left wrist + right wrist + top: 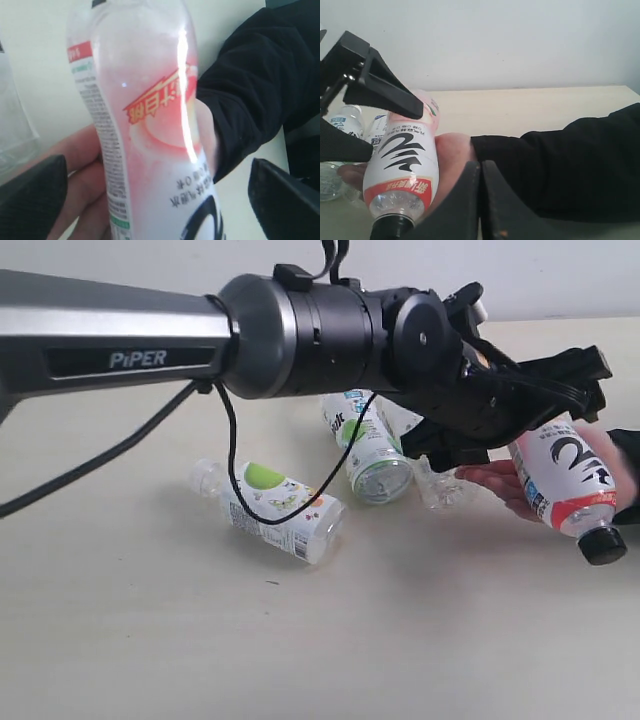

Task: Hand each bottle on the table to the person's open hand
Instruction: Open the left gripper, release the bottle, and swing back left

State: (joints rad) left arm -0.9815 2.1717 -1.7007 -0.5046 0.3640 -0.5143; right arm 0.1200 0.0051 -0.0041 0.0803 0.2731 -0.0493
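Note:
The pink-label bottle (565, 475) with a black cap lies tilted, cap downward, across the person's open hand (495, 480) at the right. My left gripper (545, 415) reaches across to it and stands open. Its fingers (30, 192) are spread wide on either side of the bottle (150, 125) without touching it. The white-label apple bottle (280, 510) lies on its side on the table (150, 640). Two clear bottles with white-green-blue labels (365, 445) lie behind the arm. My right gripper (480, 200) is shut and empty, close to the hand (452, 160) and the bottle (402, 155).
The person's black sleeve (560, 170) stretches in from the right, just beyond my right gripper. The left arm's dark body and cable (300, 335) span the upper middle of the exterior view. A pale wall stands behind the table.

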